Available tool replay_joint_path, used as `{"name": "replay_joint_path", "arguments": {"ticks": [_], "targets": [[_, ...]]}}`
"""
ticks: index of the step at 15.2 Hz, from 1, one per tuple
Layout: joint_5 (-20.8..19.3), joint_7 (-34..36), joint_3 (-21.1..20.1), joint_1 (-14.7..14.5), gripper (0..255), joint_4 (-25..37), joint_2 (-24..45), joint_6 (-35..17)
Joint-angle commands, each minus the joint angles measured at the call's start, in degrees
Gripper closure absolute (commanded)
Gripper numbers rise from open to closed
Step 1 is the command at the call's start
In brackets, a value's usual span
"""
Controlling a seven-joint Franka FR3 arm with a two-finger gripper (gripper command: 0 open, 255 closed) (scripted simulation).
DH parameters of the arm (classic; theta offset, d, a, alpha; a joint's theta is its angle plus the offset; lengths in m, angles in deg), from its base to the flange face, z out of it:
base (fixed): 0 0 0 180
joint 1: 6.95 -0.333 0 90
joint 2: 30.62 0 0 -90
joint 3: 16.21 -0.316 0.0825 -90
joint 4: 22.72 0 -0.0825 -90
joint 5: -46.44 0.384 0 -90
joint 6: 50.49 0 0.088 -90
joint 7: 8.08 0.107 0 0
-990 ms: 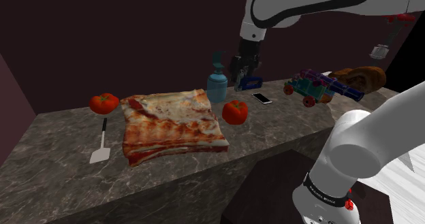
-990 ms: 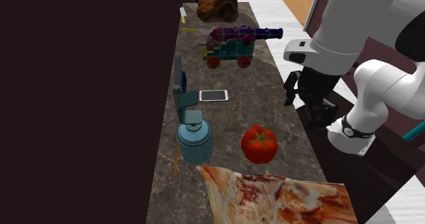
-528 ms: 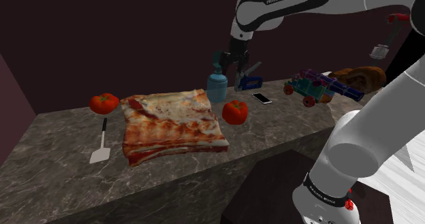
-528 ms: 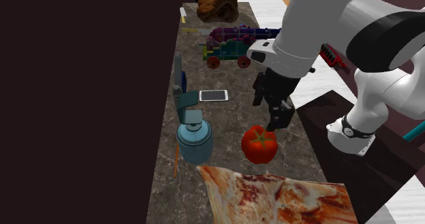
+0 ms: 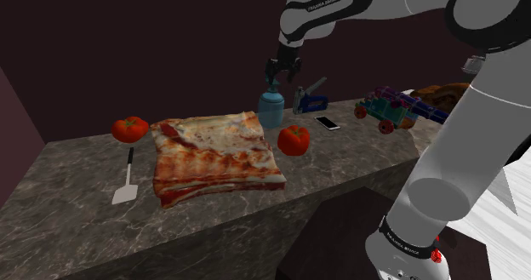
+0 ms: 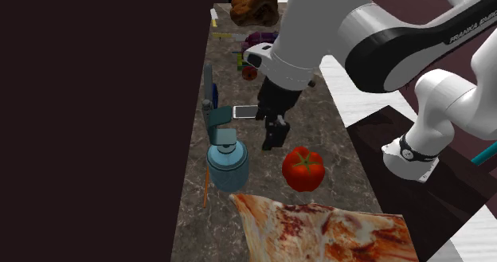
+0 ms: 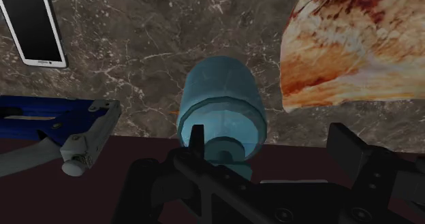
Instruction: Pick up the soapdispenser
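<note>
The blue soap dispenser (image 5: 271,108) stands by the counter's (image 5: 357,163) back edge, at 11 o'clock from the tomato (image 5: 294,140) in the shoulder view. The gripper (image 5: 281,72) hovers above, spread wide and empty; shift until the bottle sits midway between the fingers (image 7: 347,148), then lower straight

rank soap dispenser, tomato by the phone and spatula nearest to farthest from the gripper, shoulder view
1. soap dispenser, just below the gripper
2. tomato, lower and slightly right in the view
3. spatula, far off at the view's left
</note>
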Motion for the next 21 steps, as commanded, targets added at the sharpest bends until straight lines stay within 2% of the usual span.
{"name": "replay_joint_path", "arguments": {"ticks": [1,5,12,14,15,21], "targets": [[0.13,0.25,0.63,0.59,0,3.78,3.28,-0.88],[0.58,0.77,1.52,1.53,0,10.09,8.67,-2.05],[0.72,0.85,1.52,1.58,0,5.66,9.84,-7.63],[0.72,0.85,1.52,1.58,0,5.66,9.84,-7.63],[0.74,0.86,1.51,1.57,255,5.82,9.93,-7.57],[0.76,0.82,1.52,1.59,255,5.84,9.94,-7.56]]}}
